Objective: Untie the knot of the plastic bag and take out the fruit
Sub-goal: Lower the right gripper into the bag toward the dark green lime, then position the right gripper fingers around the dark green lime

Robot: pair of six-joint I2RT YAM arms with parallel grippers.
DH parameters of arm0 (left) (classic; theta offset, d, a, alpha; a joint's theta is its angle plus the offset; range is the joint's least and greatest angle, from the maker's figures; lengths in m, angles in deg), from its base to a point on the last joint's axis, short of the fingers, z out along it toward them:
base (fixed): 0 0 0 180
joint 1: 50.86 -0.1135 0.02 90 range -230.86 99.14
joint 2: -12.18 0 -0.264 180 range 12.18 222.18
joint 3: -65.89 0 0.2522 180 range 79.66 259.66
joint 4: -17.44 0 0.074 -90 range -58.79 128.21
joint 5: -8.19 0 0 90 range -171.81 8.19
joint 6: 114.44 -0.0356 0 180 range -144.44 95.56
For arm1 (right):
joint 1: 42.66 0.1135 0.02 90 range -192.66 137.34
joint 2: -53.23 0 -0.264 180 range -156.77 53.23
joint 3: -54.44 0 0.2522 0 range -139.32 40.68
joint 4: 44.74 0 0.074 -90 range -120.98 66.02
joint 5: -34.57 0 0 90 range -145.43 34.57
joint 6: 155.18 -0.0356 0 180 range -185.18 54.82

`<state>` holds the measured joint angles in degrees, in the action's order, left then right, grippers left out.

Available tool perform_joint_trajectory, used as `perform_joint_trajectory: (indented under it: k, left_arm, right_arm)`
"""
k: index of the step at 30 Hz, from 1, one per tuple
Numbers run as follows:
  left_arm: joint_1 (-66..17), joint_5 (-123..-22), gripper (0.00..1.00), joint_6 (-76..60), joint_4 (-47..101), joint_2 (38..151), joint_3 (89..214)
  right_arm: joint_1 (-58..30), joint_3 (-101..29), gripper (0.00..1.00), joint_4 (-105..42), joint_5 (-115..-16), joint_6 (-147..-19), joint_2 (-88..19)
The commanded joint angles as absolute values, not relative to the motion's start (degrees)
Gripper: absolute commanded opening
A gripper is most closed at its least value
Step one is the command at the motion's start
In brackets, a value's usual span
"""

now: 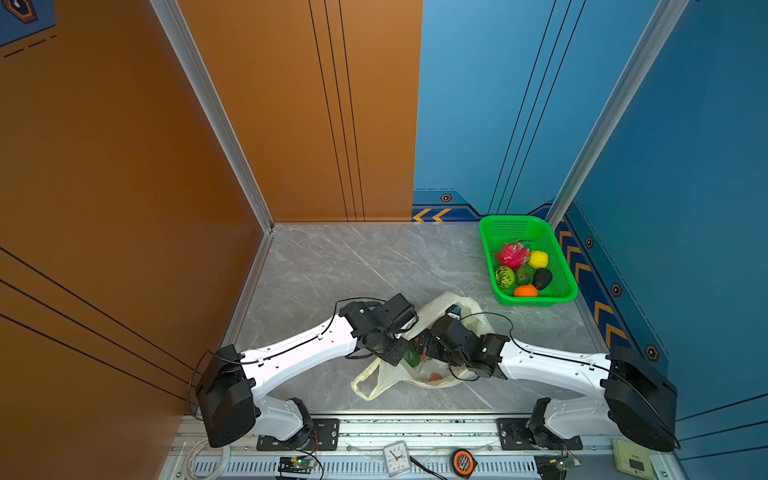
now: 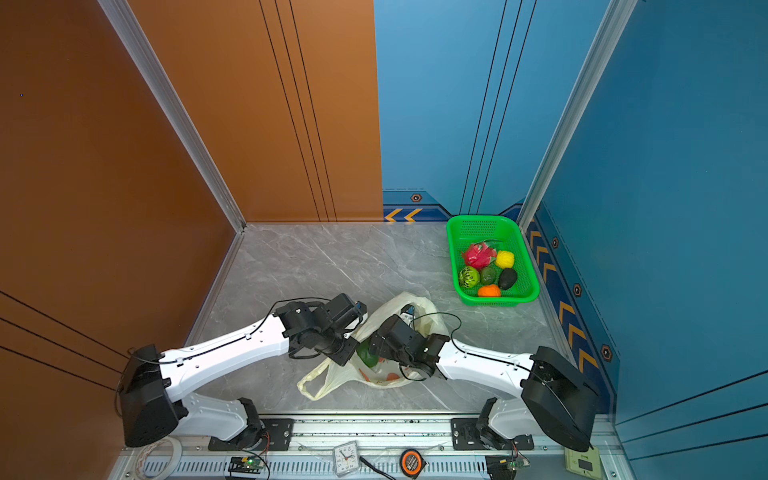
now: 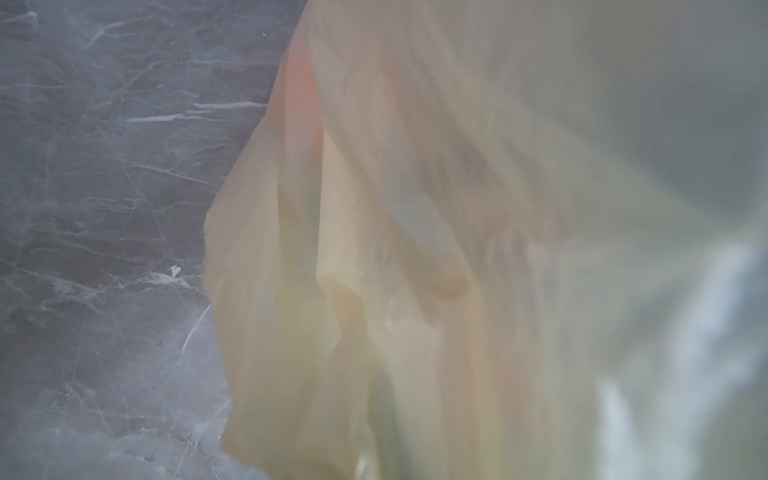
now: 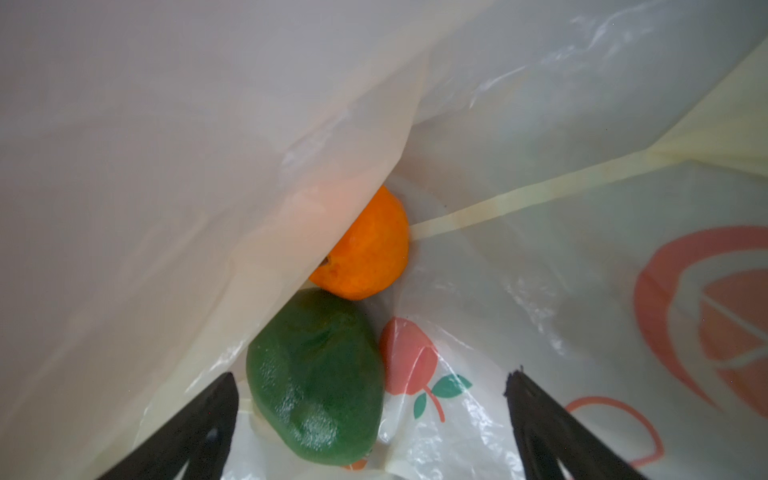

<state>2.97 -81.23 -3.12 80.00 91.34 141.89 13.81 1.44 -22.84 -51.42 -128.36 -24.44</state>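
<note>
As it stands wide, right gripper (image 4: 372, 380) flanks green fruit (image 4: 316, 374).

The view looks into the plastic bag (image 4: 166, 166), whose pale translucent film drapes across the upper left of the frame. At centre an orange (image 4: 365, 245) sits half tucked under that fold, touching a glossy green fruit (image 4: 316, 374) just below it. The right hand (image 4: 372, 374) has its black fingers (image 4: 216, 399) spread wide at the lower corners, the green fruit between them, nearer the left-of-frame one. A printed citrus slice (image 4: 706, 316) shows at right.
</note>
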Motion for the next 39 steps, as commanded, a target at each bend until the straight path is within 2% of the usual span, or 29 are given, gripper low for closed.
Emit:
perform_joint_trajectory:
  k: [1, 8, 17, 30, 37, 39]
  left_arm:
    - [3.5, -83.7, 0.0, -0.8, 79.2, 90.2, 140.8]
    - [3.1, -85.1, 0.0, 0.7, 78.1, 90.1, 140.4]
    - [1.7, -84.1, 0.0, 3.0, 76.3, 90.4, 139.3]
    - [2.1, -83.0, 0.0, 4.0, 75.4, 88.6, 135.3]
    - [2.4, -83.8, 0.0, 4.1, 74.1, 88.1, 135.2]
    - [2.4, -84.1, 0.0, 3.9, 74.0, 88.1, 135.8]
  right_arm:
    - [15.1, 1.2, 0.96, -23.4, -56.0, -125.2, -25.4]
    - [21.1, -1.1, 0.96, -18.0, -57.4, -118.0, -24.6]
    - [26.4, -3.4, 0.97, -17.0, -60.9, -113.4, -35.2]
    - [18.8, -2.3, 1.0, -18.1, -58.9, -117.1, -25.9]
    - [17.1, -5.5, 1.0, -18.8, -57.7, -117.7, -30.6]
    - [17.4, -6.3, 0.97, -19.1, -56.1, -118.1, -32.2]
